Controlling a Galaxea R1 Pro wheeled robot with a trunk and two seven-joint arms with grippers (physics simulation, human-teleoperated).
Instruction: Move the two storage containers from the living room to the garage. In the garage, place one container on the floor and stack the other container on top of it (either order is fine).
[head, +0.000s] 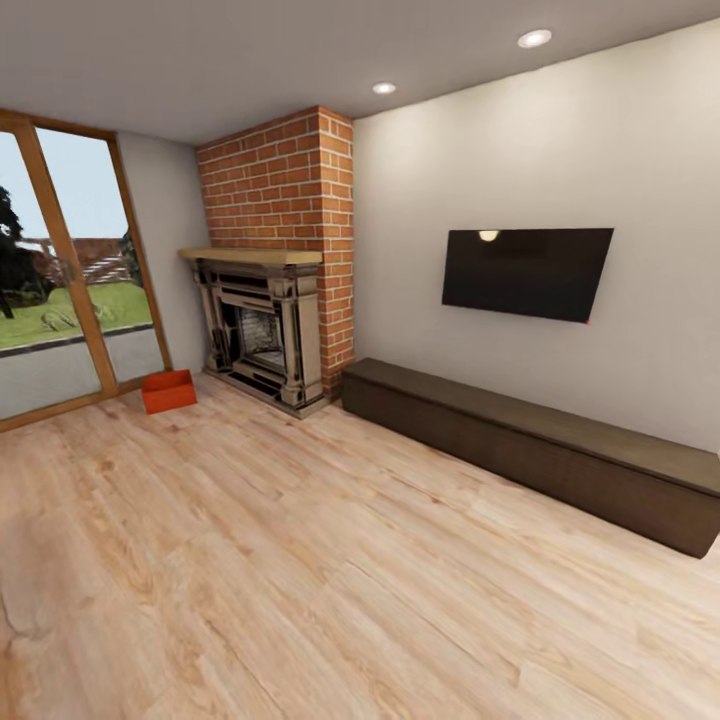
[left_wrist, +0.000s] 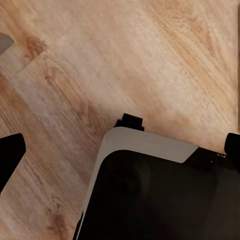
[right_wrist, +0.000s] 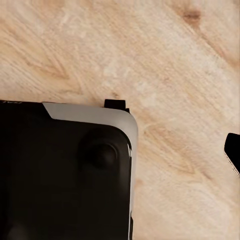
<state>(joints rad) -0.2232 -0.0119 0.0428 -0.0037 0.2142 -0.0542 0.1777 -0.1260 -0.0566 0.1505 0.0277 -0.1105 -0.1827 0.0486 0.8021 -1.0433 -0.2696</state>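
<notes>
Living rm, light plank floor (head: 300, 560); orange container (head: 168, 391) by fireplace (head: 262, 335); hands' state: can't tell.

Black base (left_wrist: 160, 200), silver-grey rim.

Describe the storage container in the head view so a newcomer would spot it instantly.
Start at the brick fireplace against the far wall. On the light wood floor between it and the glass doors sits a small orange-red open box, the storage container. It is the one bright red-orange thing on the floor.
</notes>
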